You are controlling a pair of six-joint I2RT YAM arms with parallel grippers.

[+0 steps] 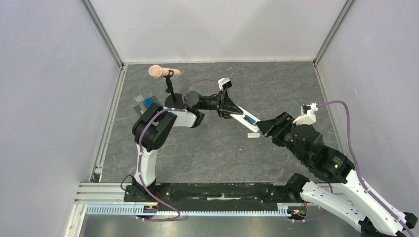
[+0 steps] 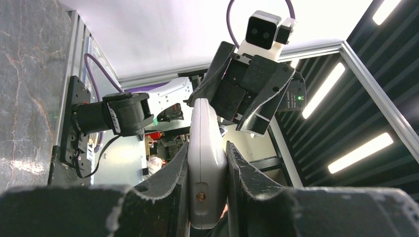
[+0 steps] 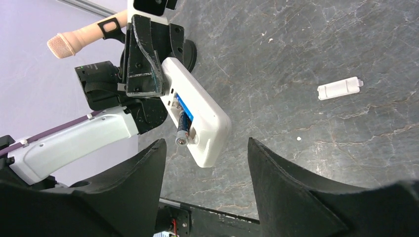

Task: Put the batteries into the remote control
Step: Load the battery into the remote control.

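While left gripper point(image 2: 207, 197) clamps the remote control point(image 3: 197, 118) above the table | blue battery point(image 3: 184, 106) seated, grey battery point(image 3: 183, 129) half-in | right gripper point(image 3: 202, 173) fingers apart | cover point(image 3: 338, 88) off.

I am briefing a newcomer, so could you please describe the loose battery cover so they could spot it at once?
Start from the white remote control clamped in the left gripper. On the grey table beside it lies the battery cover, a small flat white plastic rectangle, alone and untouched.
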